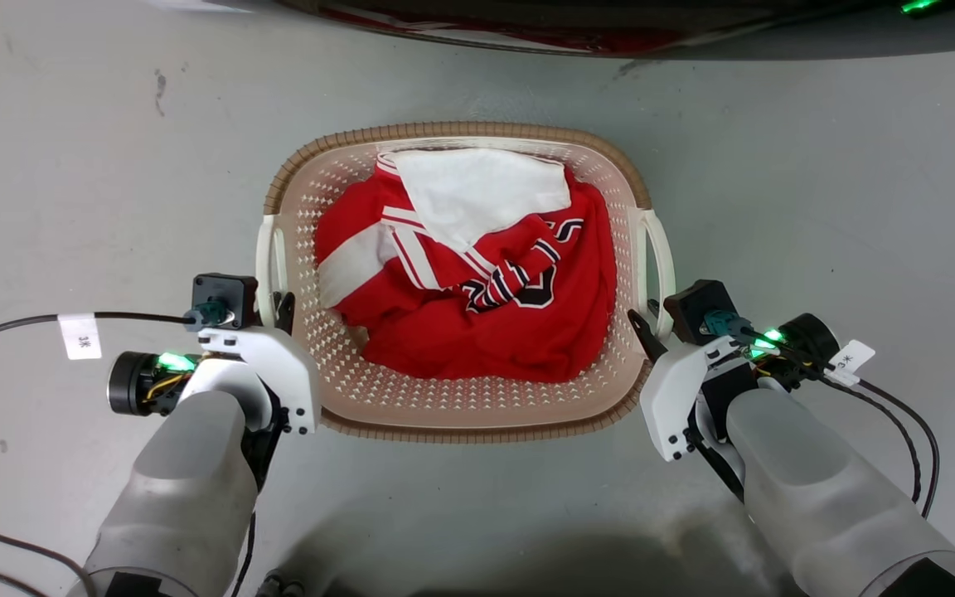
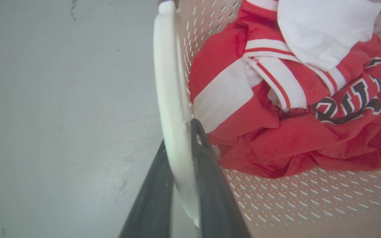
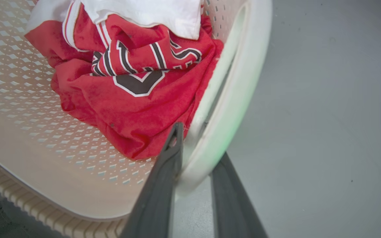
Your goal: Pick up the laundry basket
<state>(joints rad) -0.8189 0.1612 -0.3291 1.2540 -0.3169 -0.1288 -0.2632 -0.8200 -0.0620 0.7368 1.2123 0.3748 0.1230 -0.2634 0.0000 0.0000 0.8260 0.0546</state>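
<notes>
The laundry basket (image 1: 444,402): where is it found?

— It is set on the grey floor (image 1: 817,207), in the middle of the head view. It is judged not yet to be raised (no gap beneath it can be made out).

What is carried in it?

— A red garment (image 1: 477,340) is heaped in the middle, and a white cloth (image 1: 486,191) is laid over its far side. The load is roughly centred, so little tipping is to be expected if both sides are lifted alike.

Why are the sides taken rather than the brown rim (image 1: 461,131)?

— A white loop is provided on each side: the left handle (image 1: 263,257) and the right handle (image 1: 668,265). A thin bar can be enclosed by two long fingers, whereas the broad woven edge cannot.

And the grippers?

— The left gripper (image 2: 179,138) is closed on the left handle, with one finger inside the loop and one outside. The right gripper (image 3: 198,142) is seen likewise clamped across the right handle. Each is placed at the end nearer the robot. An even, simultaneous rise is judged to be called for next, lest the basket be tilted.
</notes>
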